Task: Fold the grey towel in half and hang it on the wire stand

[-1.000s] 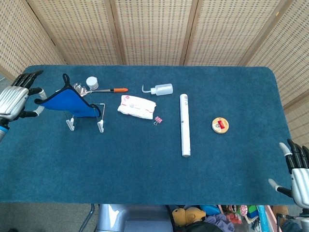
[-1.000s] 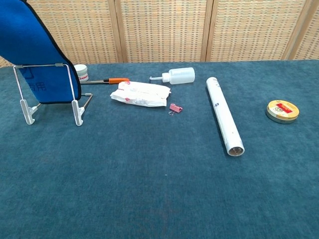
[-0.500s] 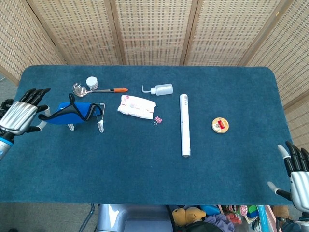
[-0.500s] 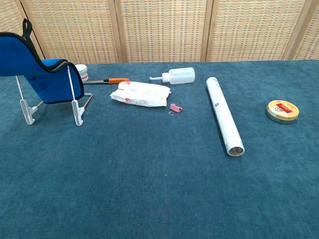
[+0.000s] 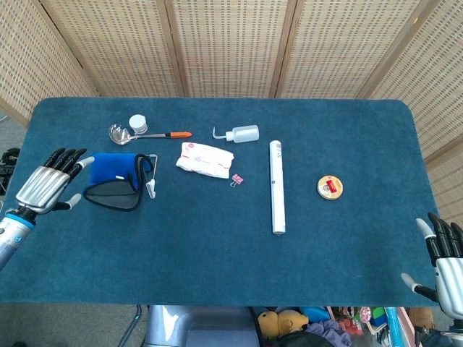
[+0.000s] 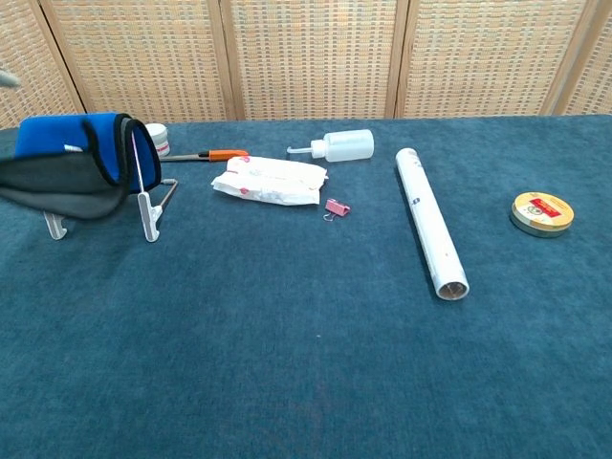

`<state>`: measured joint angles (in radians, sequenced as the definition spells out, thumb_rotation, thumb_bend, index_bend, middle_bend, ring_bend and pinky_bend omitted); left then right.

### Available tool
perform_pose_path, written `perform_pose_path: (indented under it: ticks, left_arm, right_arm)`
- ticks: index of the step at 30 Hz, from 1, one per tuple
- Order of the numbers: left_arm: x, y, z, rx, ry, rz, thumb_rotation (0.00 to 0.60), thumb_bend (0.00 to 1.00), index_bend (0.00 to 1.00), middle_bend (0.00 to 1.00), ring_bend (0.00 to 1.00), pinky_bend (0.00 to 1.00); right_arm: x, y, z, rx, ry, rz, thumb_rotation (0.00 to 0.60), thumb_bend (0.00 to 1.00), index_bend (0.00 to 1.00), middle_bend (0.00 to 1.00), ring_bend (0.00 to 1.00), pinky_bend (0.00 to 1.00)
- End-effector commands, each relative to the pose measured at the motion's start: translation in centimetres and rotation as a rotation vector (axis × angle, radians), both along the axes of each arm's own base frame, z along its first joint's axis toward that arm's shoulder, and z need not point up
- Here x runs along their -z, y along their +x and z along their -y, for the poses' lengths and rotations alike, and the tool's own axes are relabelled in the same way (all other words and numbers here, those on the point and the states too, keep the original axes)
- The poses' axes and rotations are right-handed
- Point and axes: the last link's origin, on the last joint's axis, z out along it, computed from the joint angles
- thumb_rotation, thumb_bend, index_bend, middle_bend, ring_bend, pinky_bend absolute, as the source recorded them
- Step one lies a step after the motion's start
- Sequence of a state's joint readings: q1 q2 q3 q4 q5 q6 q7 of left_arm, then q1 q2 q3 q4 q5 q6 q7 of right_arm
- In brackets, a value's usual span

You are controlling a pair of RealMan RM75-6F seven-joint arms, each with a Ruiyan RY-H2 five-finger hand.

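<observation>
1. Right hand (image 5: 447, 264): it sits at the near right table edge, fingers spread, holding nothing, well apart from every object.
2. Left hand (image 5: 48, 189): its fingers are spread and empty. It lies just beside the towel's left edge; contact cannot be confirmed from the head view.
3. Towel (image 5: 116, 179): it is draped over the wire stand (image 6: 146, 212) at the left of the table. It reads blue on top with a grey-black face hanging forward. In the chest view the dark flap sags ahead of the stand's feet.
4. Handling: expect soft, light, limp cloth. It will likely slide on the thin wire if the two hanging sides are uneven.
5. Hold point: pinch the bound hem at a corner or along the drooping front edge, never the middle of the panel. Keep pulls gentle; the stand looks light enough to tip.
6. Beyond the stand: spoon (image 5: 119, 133) and small white jar (image 5: 137, 123). Keep the cloth off both.
</observation>
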<state>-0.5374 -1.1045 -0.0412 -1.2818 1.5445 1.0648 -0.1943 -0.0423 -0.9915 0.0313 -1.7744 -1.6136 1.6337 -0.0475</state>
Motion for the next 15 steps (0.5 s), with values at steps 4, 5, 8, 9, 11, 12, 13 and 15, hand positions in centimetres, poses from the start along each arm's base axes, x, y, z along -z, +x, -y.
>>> perform_pose_path:
  ticks: [4,5,8,9,11,12,13,15]
  left_arm:
    - [-0.2,-0.2,0.8,0.029,-0.004,0.041,0.6,0.2,0.0,0.0,0.0,0.0]
    - [-0.3,-0.2,0.9,0.033,-0.001,0.045,0.6,0.2,0.0,0.0,0.0,0.0]
    - [-1.8,-0.1,2.0,0.039,0.037,0.097,0.6,0.2,0.0,0.0,0.0,0.0]
    - [-2.3,0.0,2.4,0.039,0.051,0.111,0.6,0.2,0.0,0.0,0.0,0.0]
    - [-3.0,0.1,2.9,0.037,0.067,0.12,0.6,0.2,0.0,0.0,0.0,0.0]
    - [-3.7,0.1,3.7,0.028,0.093,0.122,0.6,0.2,0.0,0.0,0.0,0.0]
    - [-4.2,0.2,4.5,0.02,0.113,0.122,0.6,0.2,0.0,0.0,0.0,0.0]
    - [-4.8,0.6,6.2,-0.008,0.156,0.126,0.6,0.2,0.0,0.0,0.0,0.0]
  right_arm:
    - [-0.1,0.0,0.0,-0.001,0.0,0.002,0.6,0.0,0.0,0.0,0.0,0.0]
    - [-0.1,0.0,0.0,-0.002,0.001,0.002,0.6,0.0,0.0,0.0,0.0,0.0]
    - [-0.1,0.0,-0.1,-0.005,0.003,0.007,0.6,0.0,0.0,0.0,0.0,0.0]
    - [-0.1,0.1,-0.1,-0.006,0.001,0.009,0.6,0.0,0.0,0.0,0.0,0.0]
    - [-0.2,0.1,-0.2,-0.008,0.001,0.011,0.6,0.0,0.0,0.0,0.0,0.0]
    - [-0.2,0.1,-0.2,-0.01,-0.001,0.014,0.6,0.0,0.0,0.0,0.0,0.0]
    - [-0.3,0.1,-0.2,-0.012,-0.002,0.015,0.6,0.0,0.0,0.0,0.0,0.0]
    - [-0.4,0.1,-0.3,-0.016,-0.007,0.018,0.6,0.0,0.0,0.0,0.0,0.0]
